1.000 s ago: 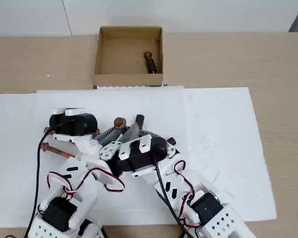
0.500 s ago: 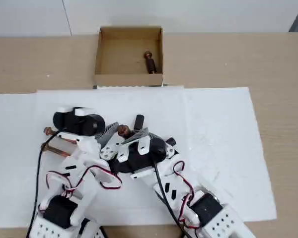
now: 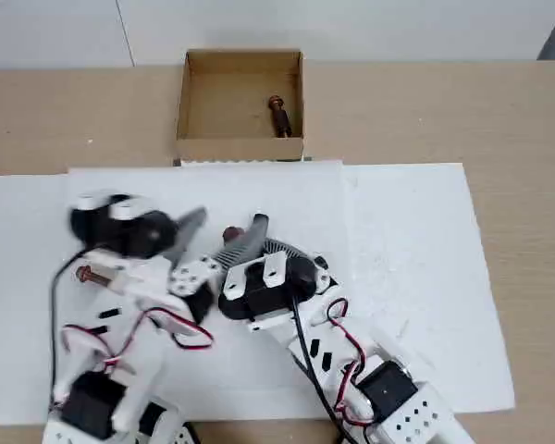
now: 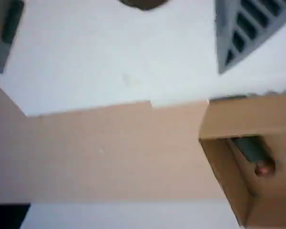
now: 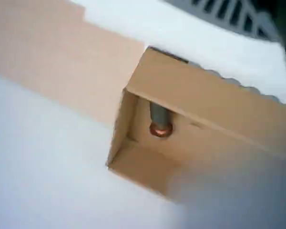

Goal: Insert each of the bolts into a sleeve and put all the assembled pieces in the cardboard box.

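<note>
The cardboard box (image 3: pixel 242 139) stands at the back of the table with one assembled bolt and sleeve (image 3: pixel 278 115) inside it; that piece (image 5: pixel 159 122) also shows in the right wrist view, and the box (image 4: pixel 238 119) in the left wrist view. My right gripper (image 3: pixel 243 239) is shut on a black sleeve (image 3: pixel 259 223) over the white paper, with a brown bolt head (image 3: pixel 231 234) at the sleeve's left end. My left gripper (image 3: pixel 187 231) is just left of it, its fingers (image 4: pixel 238 33) spread wide and holding nothing. A loose bolt (image 3: pixel 85 274) lies by the left arm.
A large white paper sheet (image 3: pixel 407 240) covers the middle of the wooden table (image 3: pixel 444 102). Both arm bodies and their cables crowd the near centre. The paper's right half is bare.
My left gripper has let go of the bolt and drawn back to the left, away from the sleeve. The right gripper has barely moved and still holds the sleeve with the bolt.
</note>
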Robot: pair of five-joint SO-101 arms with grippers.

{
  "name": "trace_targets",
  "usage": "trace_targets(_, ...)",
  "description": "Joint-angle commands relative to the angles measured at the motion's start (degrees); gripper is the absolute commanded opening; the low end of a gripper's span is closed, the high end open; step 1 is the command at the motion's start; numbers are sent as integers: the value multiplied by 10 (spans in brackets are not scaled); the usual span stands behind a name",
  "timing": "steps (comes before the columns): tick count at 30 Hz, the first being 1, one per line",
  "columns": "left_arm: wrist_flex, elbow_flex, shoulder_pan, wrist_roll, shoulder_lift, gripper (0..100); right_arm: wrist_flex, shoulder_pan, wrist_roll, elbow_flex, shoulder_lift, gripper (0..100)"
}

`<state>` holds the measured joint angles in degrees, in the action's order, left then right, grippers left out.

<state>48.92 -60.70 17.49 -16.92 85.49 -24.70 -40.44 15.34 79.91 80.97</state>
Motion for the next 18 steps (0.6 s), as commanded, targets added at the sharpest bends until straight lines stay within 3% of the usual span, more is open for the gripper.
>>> trace_targets(1,-1,48,-27,45,2,258,15,21,5,-26,6,2)
trace_targets(9,-2,58,-111,73,6,1,11,72,2,-22,6,2)
trace_targets(18,0,-25,-180,73,7,6,-36,158,-15,-22,6,2)
